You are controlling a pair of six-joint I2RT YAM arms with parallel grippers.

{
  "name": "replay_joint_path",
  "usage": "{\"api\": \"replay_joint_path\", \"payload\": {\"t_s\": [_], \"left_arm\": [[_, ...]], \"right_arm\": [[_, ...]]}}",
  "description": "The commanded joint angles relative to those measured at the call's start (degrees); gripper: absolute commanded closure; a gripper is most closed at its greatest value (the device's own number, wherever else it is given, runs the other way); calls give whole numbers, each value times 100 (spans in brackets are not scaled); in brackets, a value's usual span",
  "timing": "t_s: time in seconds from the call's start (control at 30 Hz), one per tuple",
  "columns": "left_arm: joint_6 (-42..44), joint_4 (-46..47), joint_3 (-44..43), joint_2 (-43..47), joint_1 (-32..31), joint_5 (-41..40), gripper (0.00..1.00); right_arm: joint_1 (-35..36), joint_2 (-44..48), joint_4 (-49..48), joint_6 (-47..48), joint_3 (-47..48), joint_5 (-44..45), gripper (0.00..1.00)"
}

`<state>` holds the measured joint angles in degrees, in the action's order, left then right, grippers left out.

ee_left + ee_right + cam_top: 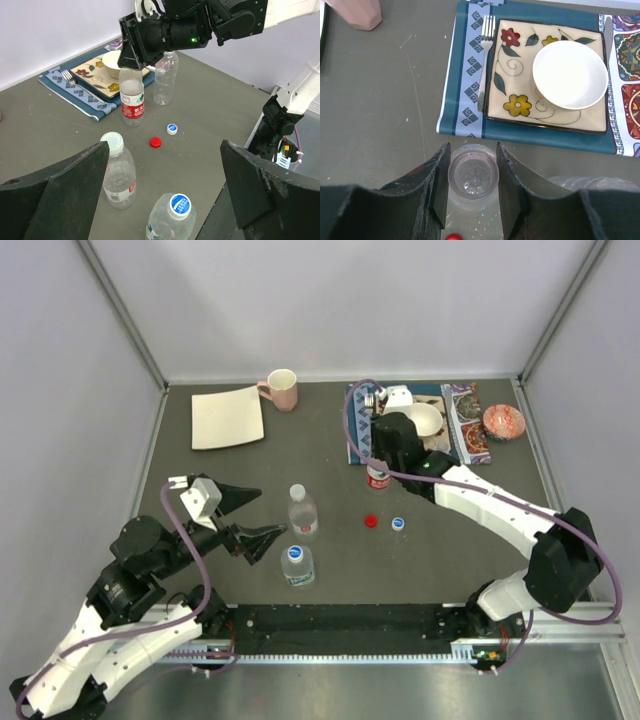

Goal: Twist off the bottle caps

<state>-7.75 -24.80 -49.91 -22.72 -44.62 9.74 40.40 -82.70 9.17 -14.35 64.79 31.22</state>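
Observation:
My right gripper [378, 472] is opening around the open neck of the red-and-white-label bottle [132, 97], letting it go. A second uncapped bottle [165, 77] stands just to the right of it. A loose red cap [371, 521] and a loose blue cap [398, 524] lie on the table. My left gripper [262, 512] is open and empty, facing a bottle with a whitish cap [112, 142] and a nearer bottle with a blue cap [180, 205]; both stand beyond its spread fingers [75, 185], untouched.
A pink mug [283, 389] and a white square plate [228, 417] sit at the back left. A blue placemat [465, 75] holds a fork [485, 55], a flowered plate and a white bowl [570, 74]. A red patterned bowl [503, 422] sits at the back right.

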Motion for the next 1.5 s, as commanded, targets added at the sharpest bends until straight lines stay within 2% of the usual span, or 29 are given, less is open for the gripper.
{"api": "replay_joint_path", "payload": {"t_s": [0.0, 0.27, 0.9, 1.13, 1.47], "left_arm": [[-113, 300, 8, -101, 6, 116, 1], [-157, 361, 16, -154, 6, 178, 1], [-253, 379, 60, -136, 6, 292, 1], [-280, 379, 78, -127, 6, 292, 1], [-271, 379, 87, -127, -3, 274, 1]], "right_arm": [[-24, 192, 138, -156, -116, -81, 63], [-24, 298, 226, -208, -134, -81, 47], [-32, 421, 278, -244, -178, -152, 50], [-24, 439, 366, -244, -90, -187, 37], [-24, 509, 445, -209, 42, -152, 35]]}}
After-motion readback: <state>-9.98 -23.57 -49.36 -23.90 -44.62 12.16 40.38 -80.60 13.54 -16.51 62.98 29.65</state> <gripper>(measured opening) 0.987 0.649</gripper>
